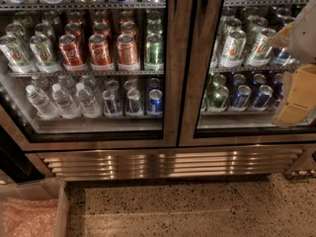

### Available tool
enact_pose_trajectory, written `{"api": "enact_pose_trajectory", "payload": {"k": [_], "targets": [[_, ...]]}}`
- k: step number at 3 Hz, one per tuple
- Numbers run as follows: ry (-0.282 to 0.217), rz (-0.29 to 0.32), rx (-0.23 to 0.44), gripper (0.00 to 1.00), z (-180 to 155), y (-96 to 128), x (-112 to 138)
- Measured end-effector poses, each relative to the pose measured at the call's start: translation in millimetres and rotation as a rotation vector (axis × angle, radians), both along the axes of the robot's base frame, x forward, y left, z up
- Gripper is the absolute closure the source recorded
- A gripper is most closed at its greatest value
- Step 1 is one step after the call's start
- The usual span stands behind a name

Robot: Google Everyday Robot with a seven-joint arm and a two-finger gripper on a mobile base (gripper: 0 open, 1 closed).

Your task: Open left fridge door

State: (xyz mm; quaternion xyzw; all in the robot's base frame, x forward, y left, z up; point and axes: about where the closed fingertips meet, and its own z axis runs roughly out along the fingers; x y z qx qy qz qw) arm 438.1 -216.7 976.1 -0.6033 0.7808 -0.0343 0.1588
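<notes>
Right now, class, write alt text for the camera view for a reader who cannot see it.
The left fridge door, glass in a steel frame, looks shut over rows of cans and water bottles. The robot's hand hangs at the right edge, in front of the right door.

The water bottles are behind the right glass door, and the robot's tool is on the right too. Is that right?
No. The camera view shows the clear plastic water bottles behind the steel-framed glass left fridge door, bottom shelf. The pale tool is indeed on the right, before the right glass door.
</notes>
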Motion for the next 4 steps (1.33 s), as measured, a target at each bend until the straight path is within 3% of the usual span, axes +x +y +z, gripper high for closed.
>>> {"api": "enact_pose_trajectory", "payload": {"k": [1, 2, 3, 4], "targets": [[0.000, 0.000, 0.000, 0.00, 0.1, 0.1, 0.1], [-0.044, 0.006, 0.068, 0.00, 11.4, 18.7, 11.2], [-0.090, 0.049, 0.182, 0.00, 35.5, 52.2, 29.3], [-0.092, 0.048, 0.183, 0.00, 35.9, 52.2, 29.0]]}}
